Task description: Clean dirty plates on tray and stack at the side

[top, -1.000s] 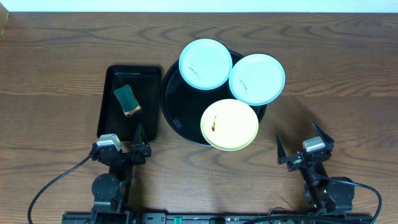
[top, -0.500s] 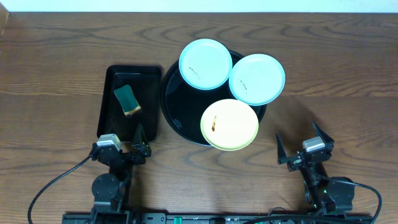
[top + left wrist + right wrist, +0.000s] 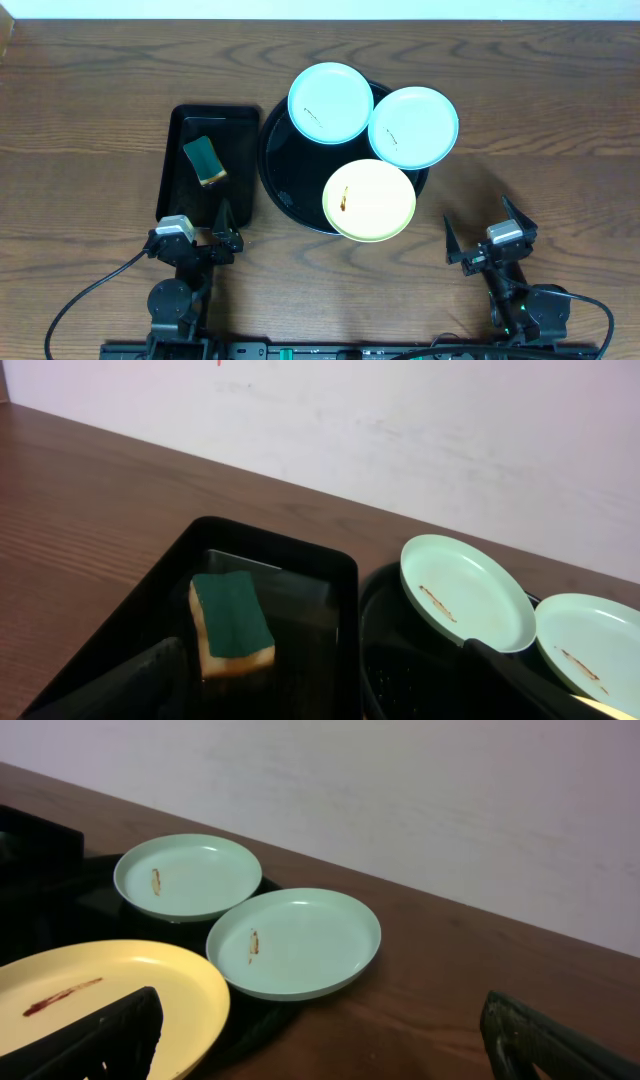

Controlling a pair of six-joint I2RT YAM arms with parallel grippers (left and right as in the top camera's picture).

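Three small round plates lie unstacked on the large round glossy black tray, past the table's middle toward its far edge. One pale mint-blue plate sits at the tray's far rim, a second mint-blue plate overhangs its right rim, and a pale yellow plate overhangs its near rim. Each carries a thin brown smear, so I judge nothing cleaned or stacked yet. A green-topped sponge lies in the smaller rectangular black tray just left. The left gripper and right gripper hover by the table's near edge, jaws spread wide and empty.

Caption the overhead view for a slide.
A yellow plate and two mint plates on the round black tray, sponge in the rectangular tray, left gripper and right gripper open.
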